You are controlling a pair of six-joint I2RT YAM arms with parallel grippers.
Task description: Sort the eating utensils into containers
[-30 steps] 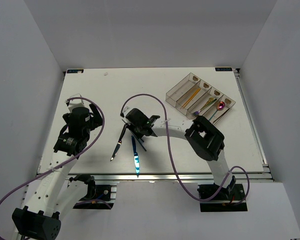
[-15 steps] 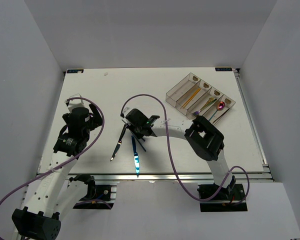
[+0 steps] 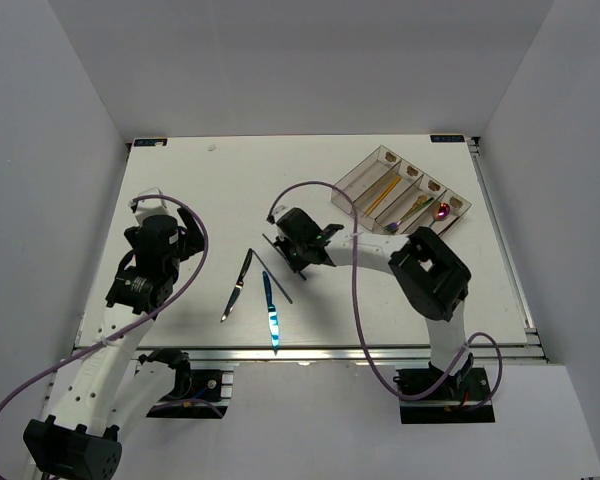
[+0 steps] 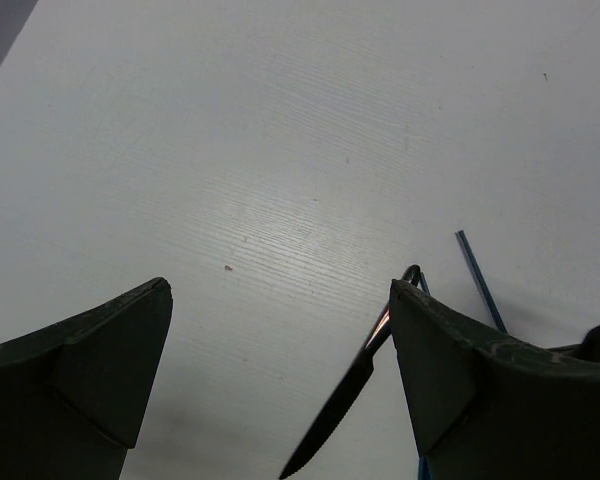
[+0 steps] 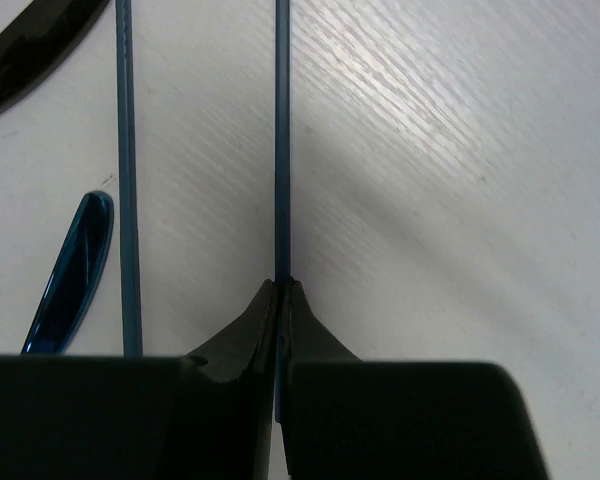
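Hovering over the white table (image 3: 180,180) at left, the left gripper (image 4: 280,300) had its fingers spread wide and held nothing. Just to its right lay a black knife (image 3: 237,287), then a blue knife (image 3: 270,312) and a loose blue chopstick (image 5: 126,180). The right gripper (image 5: 280,285) was clamped tight on a second blue chopstick (image 5: 278,150). At far right, the four-compartment tray (image 3: 352,182) held gold utensils (image 3: 382,195) and a purple spoon (image 3: 441,211).
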